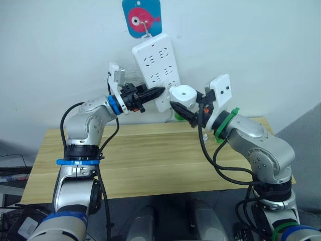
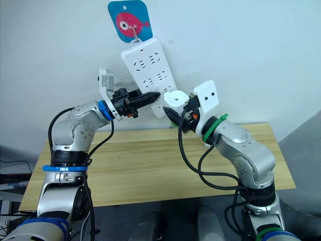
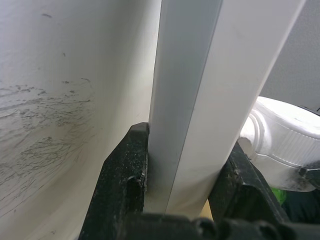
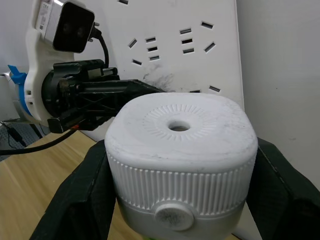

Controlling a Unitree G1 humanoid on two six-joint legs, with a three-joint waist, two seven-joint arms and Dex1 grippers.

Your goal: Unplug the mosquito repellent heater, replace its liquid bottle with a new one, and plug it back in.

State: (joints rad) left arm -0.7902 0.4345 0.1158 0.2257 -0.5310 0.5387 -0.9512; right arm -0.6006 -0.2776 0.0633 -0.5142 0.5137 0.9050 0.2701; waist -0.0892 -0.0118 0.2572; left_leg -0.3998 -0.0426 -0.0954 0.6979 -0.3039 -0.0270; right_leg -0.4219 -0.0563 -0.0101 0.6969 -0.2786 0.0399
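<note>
Right gripper (image 4: 177, 200) clenched on the mosquito repellent heater (image 1: 183, 94), one finger on each flank, so I can work it at the power strip (image 1: 155, 70). Left gripper (image 3: 182, 200) pinches the strip's lower edge, fingers front and back; my judgement: bracing it, since it hangs tilted from a fish-shaped wall hook (image 1: 142, 18) and would swing. Green under the heater suggests a bottle is fitted. Tabletop (image 1: 150, 155) lies below.
</note>
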